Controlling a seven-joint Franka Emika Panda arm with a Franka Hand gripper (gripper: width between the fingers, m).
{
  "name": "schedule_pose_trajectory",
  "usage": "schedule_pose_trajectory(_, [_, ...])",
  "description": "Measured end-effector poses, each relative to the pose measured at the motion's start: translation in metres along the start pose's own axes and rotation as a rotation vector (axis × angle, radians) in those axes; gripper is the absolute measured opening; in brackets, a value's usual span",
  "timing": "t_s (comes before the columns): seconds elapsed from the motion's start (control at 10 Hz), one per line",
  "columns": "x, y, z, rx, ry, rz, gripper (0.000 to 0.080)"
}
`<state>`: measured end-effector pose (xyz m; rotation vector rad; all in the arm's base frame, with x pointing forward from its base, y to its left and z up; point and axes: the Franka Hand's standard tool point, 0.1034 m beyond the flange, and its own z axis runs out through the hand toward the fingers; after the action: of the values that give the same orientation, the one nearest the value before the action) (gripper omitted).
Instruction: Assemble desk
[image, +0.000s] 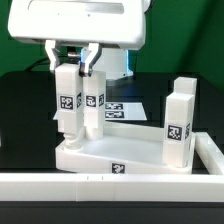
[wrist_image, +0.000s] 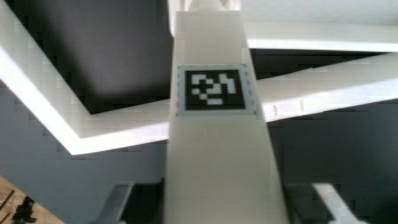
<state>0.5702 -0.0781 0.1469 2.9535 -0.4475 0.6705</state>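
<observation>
The white desk top (image: 135, 158) lies flat in the middle of the exterior view. One tagged white leg (image: 178, 122) stands upright on its corner at the exterior view's right, and a second leg (image: 95, 108) stands at a far corner. My gripper (image: 72, 62) is shut on a third leg (image: 68, 100), upright over the corner at the exterior view's left. Its lower end meets the top there. In the wrist view this leg (wrist_image: 221, 110) runs out from between my gripper's (wrist_image: 222, 206) fingers, tag facing the camera, with the desk top's rim (wrist_image: 338, 100) beyond it.
A long white rail wall (image: 60, 186) runs along the front and turns up the exterior view's right side (image: 212, 150). The marker board (image: 128, 107) lies on the black table behind the desk top. The robot's white base (image: 85, 25) stands at the back.
</observation>
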Motion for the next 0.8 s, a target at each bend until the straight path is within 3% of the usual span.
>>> schedule_pose_trajectory(0.8, [-0.0037, -0.0031, 0.0039, -0.003, -0.008, -0.011, 0.029])
